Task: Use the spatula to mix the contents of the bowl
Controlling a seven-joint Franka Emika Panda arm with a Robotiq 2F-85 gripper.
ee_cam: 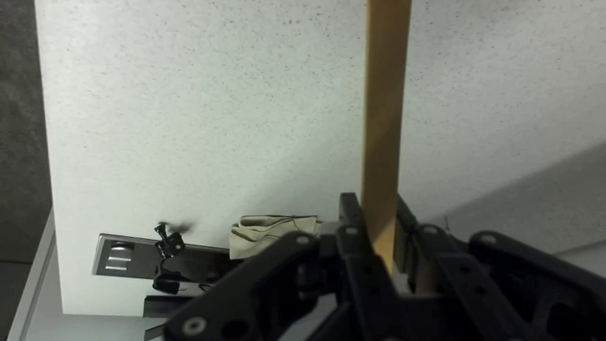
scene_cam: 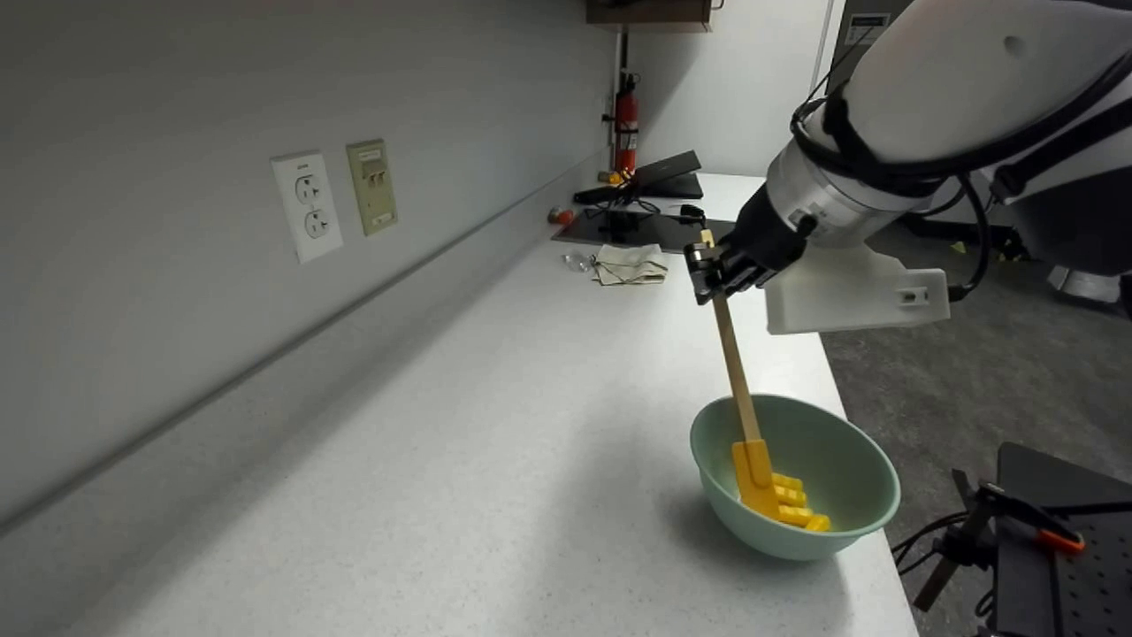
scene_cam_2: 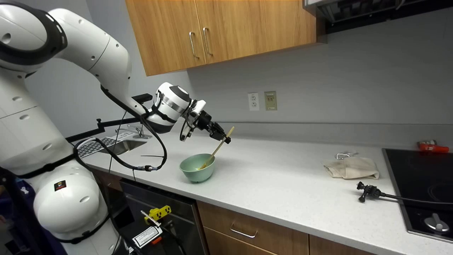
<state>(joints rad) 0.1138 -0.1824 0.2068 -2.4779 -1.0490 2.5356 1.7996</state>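
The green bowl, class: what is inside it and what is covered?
In an exterior view, yellow pieces and the spatula head show inside the bowl. The head and near rim cover part of the bottom; anything there is hidden.

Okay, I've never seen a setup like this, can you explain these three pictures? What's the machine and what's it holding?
The big white machine is a robot arm; the black part at its end is its gripper. Two pictures look on from outside the robot. The close-up comes from the arm itself, looking past the gripper along the counter.

The gripper is closed on the wooden handle of a spatula. Its yellow-orange head is inside a green bowl, beside yellow pieces; mixing them seems to be the job. The bowl stands on the counter near its edge. Farther along are a folded cloth and a black stovetop.
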